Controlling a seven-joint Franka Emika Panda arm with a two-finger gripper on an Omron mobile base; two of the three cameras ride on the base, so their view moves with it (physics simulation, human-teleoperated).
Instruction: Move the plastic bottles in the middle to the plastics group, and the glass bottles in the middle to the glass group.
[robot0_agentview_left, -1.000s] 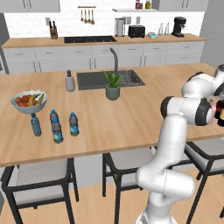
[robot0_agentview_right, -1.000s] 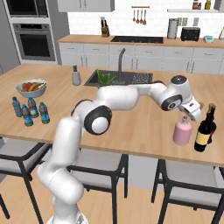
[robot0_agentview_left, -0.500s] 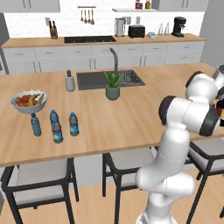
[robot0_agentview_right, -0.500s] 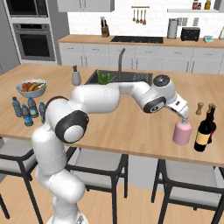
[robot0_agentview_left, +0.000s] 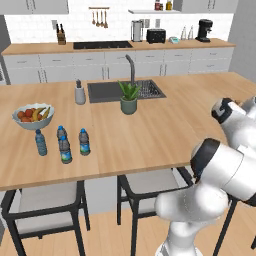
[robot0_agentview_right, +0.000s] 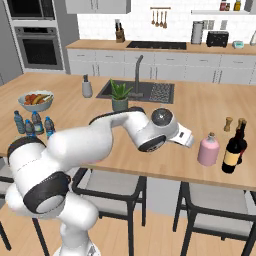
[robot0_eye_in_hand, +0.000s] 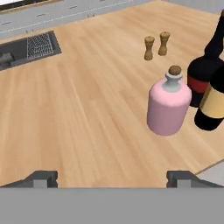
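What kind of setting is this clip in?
A rendered home kitchen: a wooden island counter with a built-in sink, a wall oven, and a cooktop on the back counter.

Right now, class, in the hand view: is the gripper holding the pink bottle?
No: the pink bottle stands free on the counter beside the dark bottles, ahead of the open gripper.

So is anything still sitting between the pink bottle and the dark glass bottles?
Nothing visible: the pink bottle stands right beside the dark glass bottles, with only bare counter around it. The open tool is apart from it.
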